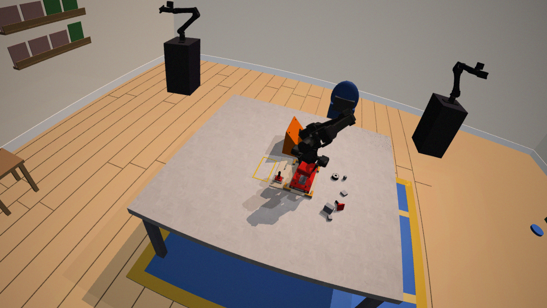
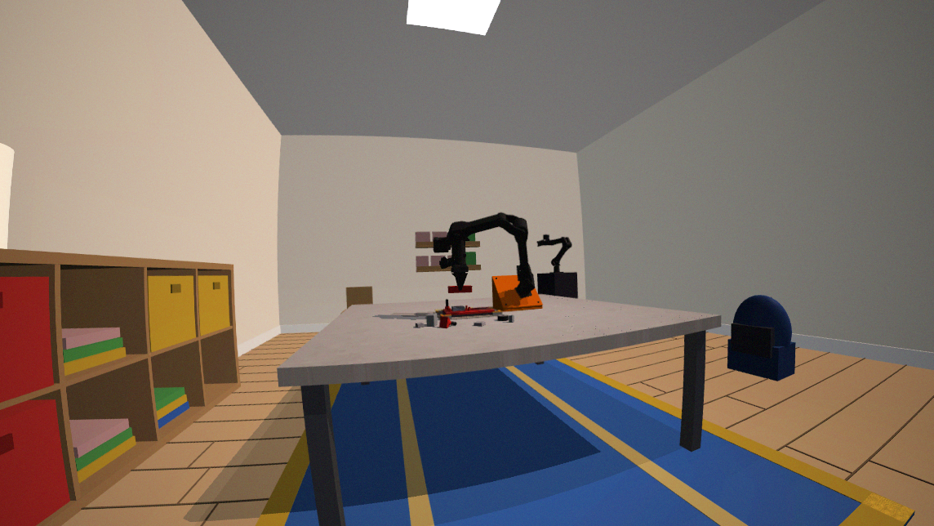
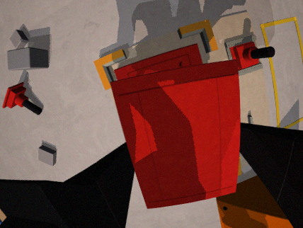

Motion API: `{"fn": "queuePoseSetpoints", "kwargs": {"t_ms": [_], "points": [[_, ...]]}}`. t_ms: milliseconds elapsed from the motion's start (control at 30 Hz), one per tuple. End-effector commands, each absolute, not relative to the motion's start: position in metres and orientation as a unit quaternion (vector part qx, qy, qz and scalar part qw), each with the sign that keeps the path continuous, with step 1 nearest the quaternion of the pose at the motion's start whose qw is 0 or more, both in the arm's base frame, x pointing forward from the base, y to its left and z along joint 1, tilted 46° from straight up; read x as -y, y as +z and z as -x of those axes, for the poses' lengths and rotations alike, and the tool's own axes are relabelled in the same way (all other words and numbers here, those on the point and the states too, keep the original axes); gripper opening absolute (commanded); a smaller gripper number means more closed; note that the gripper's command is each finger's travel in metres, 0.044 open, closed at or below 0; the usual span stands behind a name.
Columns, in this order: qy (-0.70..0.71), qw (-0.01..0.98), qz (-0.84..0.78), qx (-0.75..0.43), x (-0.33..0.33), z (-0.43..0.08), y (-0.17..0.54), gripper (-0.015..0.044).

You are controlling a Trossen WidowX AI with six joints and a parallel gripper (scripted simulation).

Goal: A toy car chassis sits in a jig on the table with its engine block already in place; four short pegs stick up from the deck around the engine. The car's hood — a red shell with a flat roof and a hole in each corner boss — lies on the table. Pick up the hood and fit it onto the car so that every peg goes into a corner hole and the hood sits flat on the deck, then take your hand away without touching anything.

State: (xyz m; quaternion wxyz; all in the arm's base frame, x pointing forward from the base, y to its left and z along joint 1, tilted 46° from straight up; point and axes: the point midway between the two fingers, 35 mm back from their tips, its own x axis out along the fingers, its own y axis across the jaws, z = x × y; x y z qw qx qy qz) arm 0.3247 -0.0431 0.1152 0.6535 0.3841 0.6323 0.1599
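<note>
The red hood (image 1: 306,167) (image 2: 459,288) (image 3: 177,134) is held clear above the table, roof toward the wrist camera. My gripper (image 1: 311,162) (image 2: 460,286) (image 3: 182,138) is shut on it, a finger at each side. The red chassis (image 1: 311,185) (image 2: 480,311) (image 3: 192,53) sits below in its jig (image 1: 287,186) (image 3: 209,33) with orange-yellow corners. The hood is apart from it and hangs over its rear part in the top view. The grey engine block (image 1: 302,180) shows on the deck there; the hood hides it in the wrist view. The pegs are hidden or too small to tell.
An orange wedge (image 1: 292,137) (image 3: 255,202) stands behind the jig. Beside the jig are a red piece with a black handle (image 1: 278,178) (image 3: 244,57) and a yellow outline (image 1: 259,179). Opposite lie a grey block (image 1: 328,207) (image 3: 19,59), another red piece (image 3: 15,96) and a wheel (image 1: 335,176).
</note>
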Motion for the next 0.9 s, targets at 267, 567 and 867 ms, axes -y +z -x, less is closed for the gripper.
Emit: {"fn": "queuePoseSetpoints", "kwargs": {"t_ms": [267, 567, 867], "points": [[0.202, 0.674, -0.344, -0.621, 0.043, -0.332, 0.112, 0.0], [0.202, 0.674, -0.344, -0.621, 0.023, -0.337, 0.091, 0.0], [0.203, 0.674, -0.345, -0.621, 0.01, -0.34, 0.078, 0.0]]}}
